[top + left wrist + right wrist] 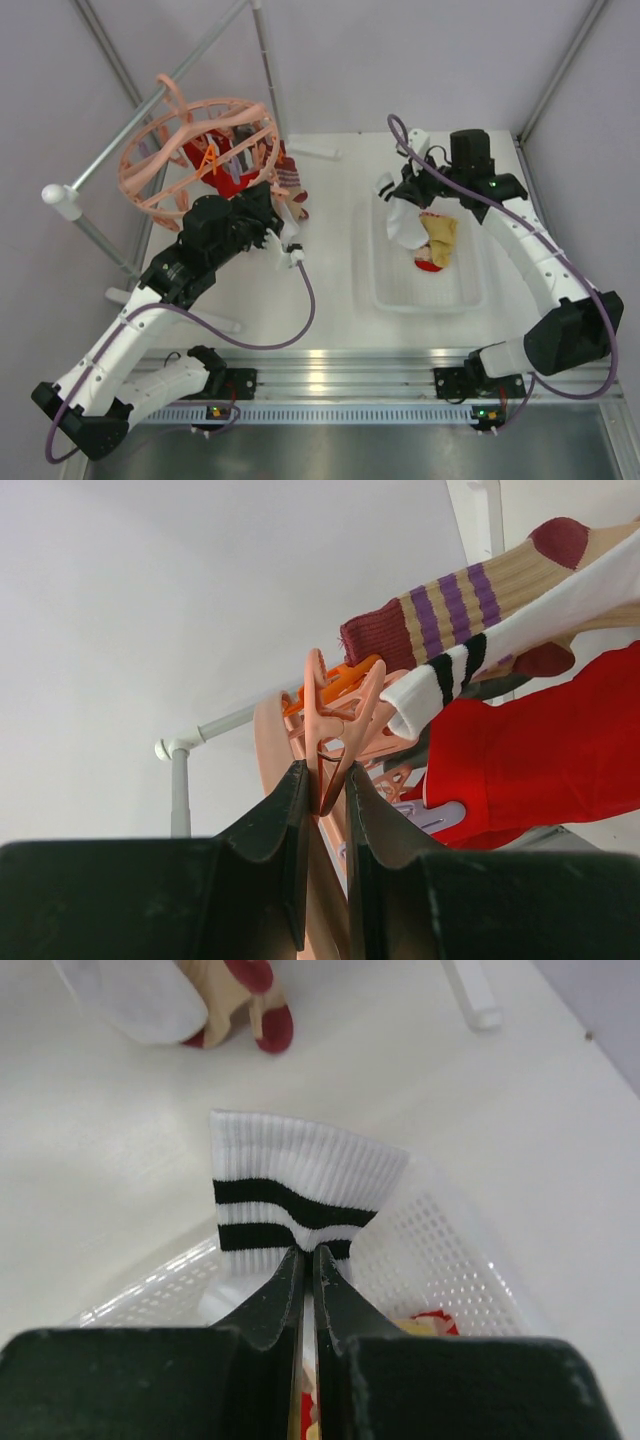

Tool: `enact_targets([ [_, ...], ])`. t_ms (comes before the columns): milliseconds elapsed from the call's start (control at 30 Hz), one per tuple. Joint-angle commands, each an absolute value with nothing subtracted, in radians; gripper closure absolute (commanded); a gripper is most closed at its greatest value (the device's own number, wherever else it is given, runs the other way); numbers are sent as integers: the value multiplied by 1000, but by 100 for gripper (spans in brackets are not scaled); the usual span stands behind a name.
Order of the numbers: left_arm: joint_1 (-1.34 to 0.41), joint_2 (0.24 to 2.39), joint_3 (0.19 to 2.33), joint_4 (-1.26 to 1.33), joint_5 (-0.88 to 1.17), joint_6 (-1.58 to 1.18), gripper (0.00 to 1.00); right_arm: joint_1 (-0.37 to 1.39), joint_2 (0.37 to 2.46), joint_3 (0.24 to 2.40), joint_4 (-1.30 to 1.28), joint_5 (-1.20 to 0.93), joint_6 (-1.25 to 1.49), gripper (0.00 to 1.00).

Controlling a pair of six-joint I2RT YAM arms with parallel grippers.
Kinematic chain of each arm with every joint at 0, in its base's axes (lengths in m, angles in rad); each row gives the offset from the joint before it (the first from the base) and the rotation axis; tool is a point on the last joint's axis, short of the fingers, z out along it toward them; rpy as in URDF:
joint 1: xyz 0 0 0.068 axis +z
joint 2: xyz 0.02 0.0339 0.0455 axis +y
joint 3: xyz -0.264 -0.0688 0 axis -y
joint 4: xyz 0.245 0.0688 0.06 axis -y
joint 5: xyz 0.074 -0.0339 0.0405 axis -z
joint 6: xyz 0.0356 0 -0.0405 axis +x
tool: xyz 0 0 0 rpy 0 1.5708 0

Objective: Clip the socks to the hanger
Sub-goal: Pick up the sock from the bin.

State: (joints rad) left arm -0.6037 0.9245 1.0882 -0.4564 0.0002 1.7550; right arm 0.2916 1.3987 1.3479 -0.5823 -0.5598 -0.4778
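Observation:
The peach-pink hanger [195,150] hangs from the rail at the back left. Several socks are on it, among them a beige one with purple stripes [450,610], a white one with black stripes [470,665] and a red one [540,760]. My left gripper [328,780] is shut on the tails of a peach clip [335,720] of the hanger. My right gripper [308,1252] is shut on the cuff of a white sock with black stripes [300,1180], held just above the basket [425,295]. A mustard sock [440,232] and a red sock [428,263] lie in the basket.
The grey metal rail [150,100] runs diagonally at the back left, with a white end cap [60,200]. A white bar [320,152] lies on the table behind the hanger. The enclosure walls stand close on all sides.

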Motion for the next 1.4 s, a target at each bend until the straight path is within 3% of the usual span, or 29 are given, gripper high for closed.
enact_targets([
  [0,-607,917,1080,-399,43,1703,100,301,1374,1448,-502,-702,-440,100],
  [367,-607,911,1072,-382,40,1655,100,463,1437,1581,-279,-723,-311,100],
  [600,-607,904,1065,-365,51,1603,100,600,1506,1493,-221,-703,-419,100],
  [1000,-606,859,989,-285,90,1658,100,630,1591,1558,-265,-876,-457,100],
  [1367,-606,841,959,-287,121,1715,100,666,1631,1637,-374,-847,-531,100],
])
